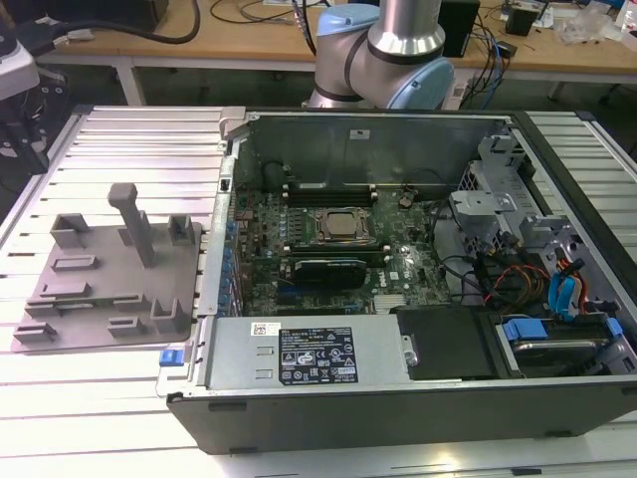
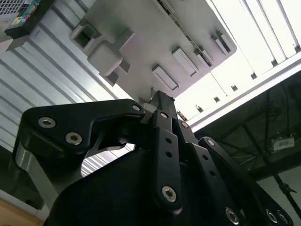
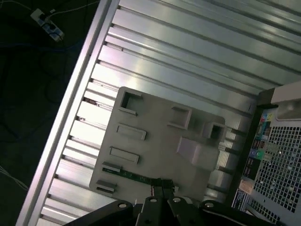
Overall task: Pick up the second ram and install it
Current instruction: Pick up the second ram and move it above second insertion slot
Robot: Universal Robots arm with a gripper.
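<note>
The second ram [image 3: 136, 176] is a thin dark green stick lying along one edge of the grey plastic plate [image 3: 160, 136]. In the second wrist view it shows as a dark strip [image 2: 188, 35] on the plate [image 2: 141, 56]. In the exterior view it is a thin line [image 1: 78, 300] near the plate's front. My gripper [image 3: 162, 184] hangs well above the plate, and its tips are away from the stick. The black fingers [image 2: 162, 141] meet at the tip [image 2: 157, 100] with nothing between them.
The open computer case [image 1: 398, 398] stands at the exterior view's right of the plate [image 1: 100, 289], with the CPU socket [image 1: 342, 227] and memory slots [image 1: 328, 251] on its motherboard. The plate carries a tall post [image 1: 134, 224] and several blocks. The table is ribbed metal [image 3: 188, 52].
</note>
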